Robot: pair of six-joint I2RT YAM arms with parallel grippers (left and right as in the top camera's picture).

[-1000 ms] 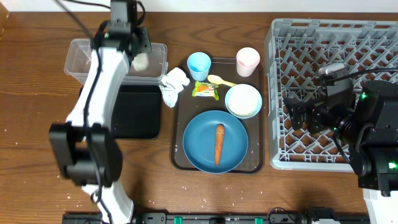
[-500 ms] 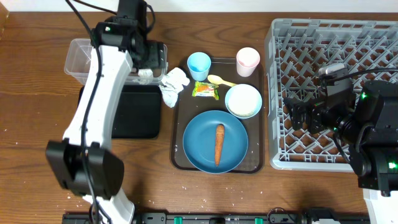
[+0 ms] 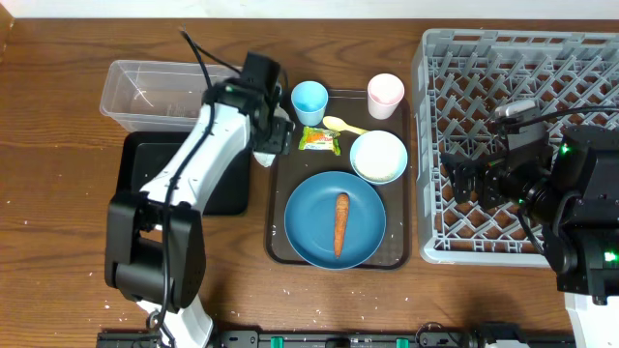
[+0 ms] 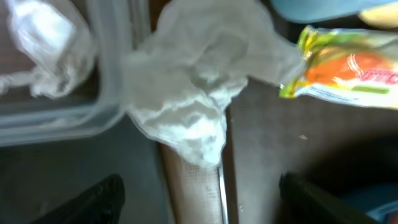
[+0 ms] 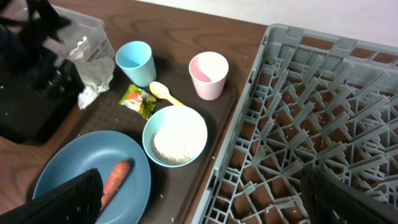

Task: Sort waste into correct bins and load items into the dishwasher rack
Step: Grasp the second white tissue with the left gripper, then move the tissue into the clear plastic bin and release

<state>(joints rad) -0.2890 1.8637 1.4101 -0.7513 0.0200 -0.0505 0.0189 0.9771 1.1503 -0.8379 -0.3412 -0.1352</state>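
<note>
Overhead
My left end effector (image 3: 275, 129): over the gap between the clear tub (image 3: 155, 92) and the brown serving tray (image 3: 276, 242), right above the crumpled tissue (image 3: 261, 156).
Black tray (image 3: 137, 164): on the tabletop just in front of the clear tub.
On the serving tray: blue cup (image 3: 309, 97), pink cup (image 3: 385, 94), yellow spoon (image 3: 340, 124), snack wrapper (image 3: 319, 140), white bowl (image 3: 378, 157), and the blue plate (image 3: 308, 217) with the carrot (image 3: 341, 224) lying on it.
My right end effector (image 3: 462, 180): above the grey dishwasher rack (image 3: 513, 97), which holds no dishes.

Left wrist
Fingers (image 4: 102, 196): spread wide at the lower corners, nothing between them.
Tissue (image 4: 193, 81): ahead of the fingers, draped over the serving tray's rim and against the tub's corner.
Wrapper (image 4: 345, 71): just beside the tissue, on the tray.
Tub wall (image 4: 118, 93): a crumpled white scrap (image 4: 43, 50) lies inside.

Right wrist
Fingers (image 5: 62, 202): wide apart, holding nothing, above the rack (image 5: 323, 124).
Bowl (image 5: 175, 137): white rice (image 5: 174, 148) in it, spoon (image 5: 163, 92) and wrapper (image 5: 138, 99) just beside.
Cups: blue (image 5: 135, 62) and pink (image 5: 208, 73) upright at the tray's far edge.
Carrot (image 5: 112, 180): on the plate (image 5: 74, 168).
</note>
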